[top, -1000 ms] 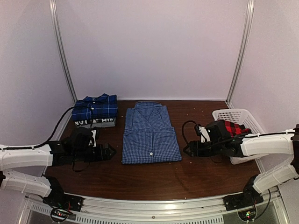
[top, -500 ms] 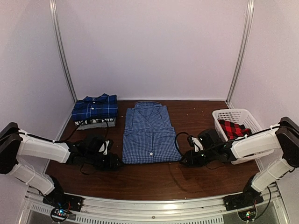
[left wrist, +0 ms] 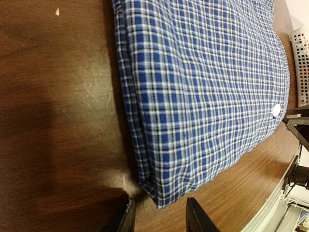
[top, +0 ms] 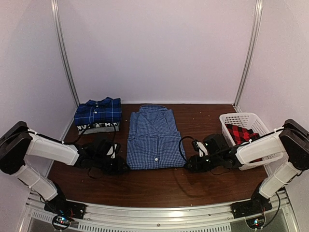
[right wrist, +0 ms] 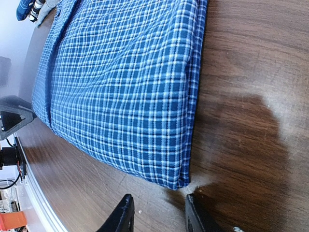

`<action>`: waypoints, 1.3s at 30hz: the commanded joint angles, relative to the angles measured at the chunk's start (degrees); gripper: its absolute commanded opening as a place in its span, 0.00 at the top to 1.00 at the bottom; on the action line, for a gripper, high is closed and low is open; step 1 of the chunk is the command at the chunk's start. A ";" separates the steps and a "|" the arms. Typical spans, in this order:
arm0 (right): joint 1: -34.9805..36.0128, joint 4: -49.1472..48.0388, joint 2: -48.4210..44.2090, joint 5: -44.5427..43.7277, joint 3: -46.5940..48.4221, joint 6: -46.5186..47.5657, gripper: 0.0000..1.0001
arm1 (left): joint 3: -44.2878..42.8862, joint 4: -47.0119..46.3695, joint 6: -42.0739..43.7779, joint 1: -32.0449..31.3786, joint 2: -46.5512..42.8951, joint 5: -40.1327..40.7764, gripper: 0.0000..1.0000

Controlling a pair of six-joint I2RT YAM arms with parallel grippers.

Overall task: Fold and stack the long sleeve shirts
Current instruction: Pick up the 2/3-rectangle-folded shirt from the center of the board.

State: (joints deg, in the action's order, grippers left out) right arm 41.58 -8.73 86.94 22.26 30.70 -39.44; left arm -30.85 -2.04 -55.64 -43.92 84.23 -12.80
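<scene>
Showing the blue-and-white check shirt (top: pixel 155 139) lying flat, sleeves tucked under, at the middle of the table (top: pixel 203 116), with its long axis running from the collar at 12 o'clock to the hem at 6 o'clock. Placing the two near hem corners at about 7 and 5 o'clock of the cloth, one for each claw. Setting the left gripper (top: pixel 118 166) low on the wood just beside the 7 o'clock corner, fingers (left wrist: pixel 195 218) spread and holding nothing, with the corner of the shirt (left wrist: pixel 203 87) sitting at 12 o'clock of the gap in the left wrist view. Mirroring this on the other side: the right gripper (top: pixel 189 164) also spread and holding nothing, with its corner of the shirt (right wrist: pixel 125 82) lying at about 1 o'clock of the gap between the fingers (right wrist: pixel 124 215). Judging neither arm the nearer, each being level with its own corner. Pointing to a paired pinch of both corners and a fold carried toward 12 o'clock along the long axis. Leaving, well apart, the darker blue plaid shirt (top: pixel 98 111) folded at 10 o'clock and the red-and-black plaid shirt (top: pixel 241 133) inside the basket (top: pixel 236 117) at 3 o'clock.
</scene>
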 commanded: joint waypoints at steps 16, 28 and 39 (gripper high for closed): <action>-1.20 -5.22 5.33 -0.84 0.31 0.15 0.73 | -4.27 -0.24 0.91 0.24 4.42 0.58 0.74; -0.32 -3.54 2.41 -1.03 0.56 0.43 1.00 | -5.64 1.78 2.24 0.24 2.32 0.50 1.00; 6.31 -2.34 -9.33 -4.92 -7.93 -4.56 1.00 | 1.54 7.36 -1.06 -5.38 -7.71 3.52 1.00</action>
State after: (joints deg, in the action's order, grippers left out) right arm 45.41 -13.02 82.48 20.86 26.22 -41.28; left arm -32.38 2.17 -54.83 -46.61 80.64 -11.88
